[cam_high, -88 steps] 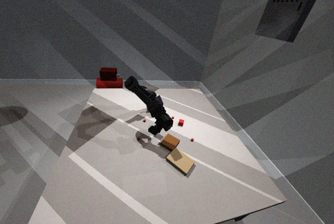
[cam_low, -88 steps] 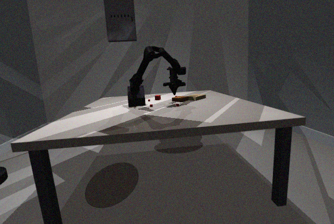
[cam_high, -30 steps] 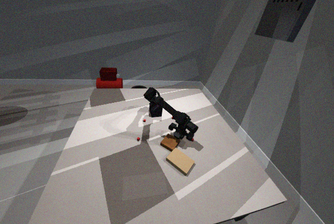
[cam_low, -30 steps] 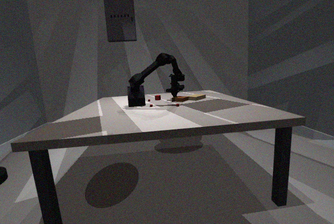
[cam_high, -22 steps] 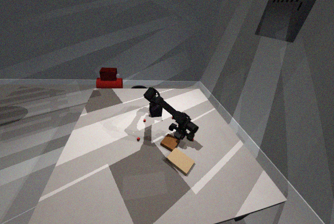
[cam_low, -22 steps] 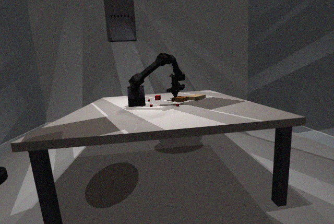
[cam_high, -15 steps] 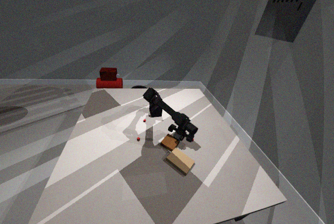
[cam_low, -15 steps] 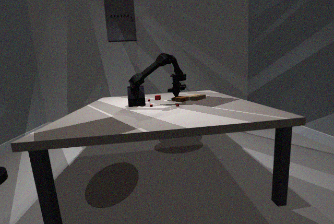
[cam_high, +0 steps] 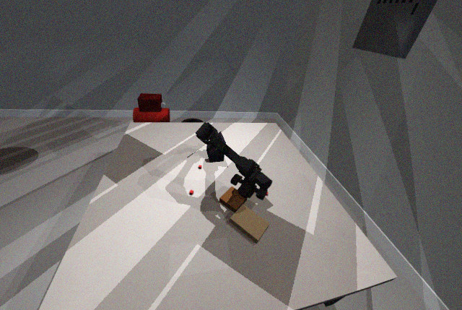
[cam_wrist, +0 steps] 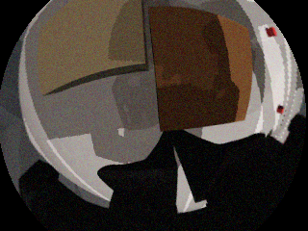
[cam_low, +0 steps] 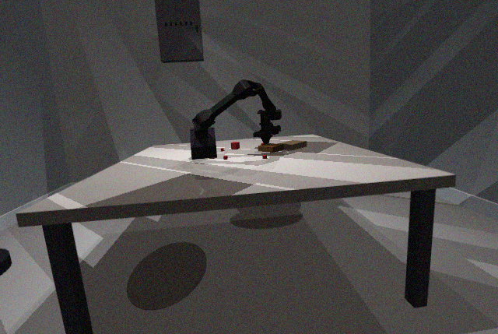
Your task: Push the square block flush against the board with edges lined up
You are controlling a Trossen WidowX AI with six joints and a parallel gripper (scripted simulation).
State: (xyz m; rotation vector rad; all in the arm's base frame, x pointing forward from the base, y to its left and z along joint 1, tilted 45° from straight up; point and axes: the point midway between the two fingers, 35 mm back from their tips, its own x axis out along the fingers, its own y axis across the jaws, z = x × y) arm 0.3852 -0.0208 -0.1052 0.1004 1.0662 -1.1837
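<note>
No brand, label or lettering can be read on your arm [cam_high: 233, 154] [cam_low: 225, 106], which rises from its base, bends high at the elbow and drops toward the table [cam_high: 141, 224] [cam_low: 249, 195]. Your gripper [cam_high: 250, 195] [cam_low: 265, 142] [cam_wrist: 169, 129] points down beside the brown square block [cam_high: 232, 199] [cam_low: 270, 148] [cam_wrist: 197, 67], its fingers closed together on nothing. In the overhead view, the block lies just up and left of the tan board [cam_high: 249, 223] [cam_low: 294, 145] [cam_wrist: 91, 43], offset along its end.

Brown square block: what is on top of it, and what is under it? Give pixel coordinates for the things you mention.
No object is seen lying on the brown square block [cam_high: 230, 197] [cam_low: 270, 148] [cam_wrist: 192, 67], only shadow. Its underside is covered, so anything beneath cannot be seen.
</note>
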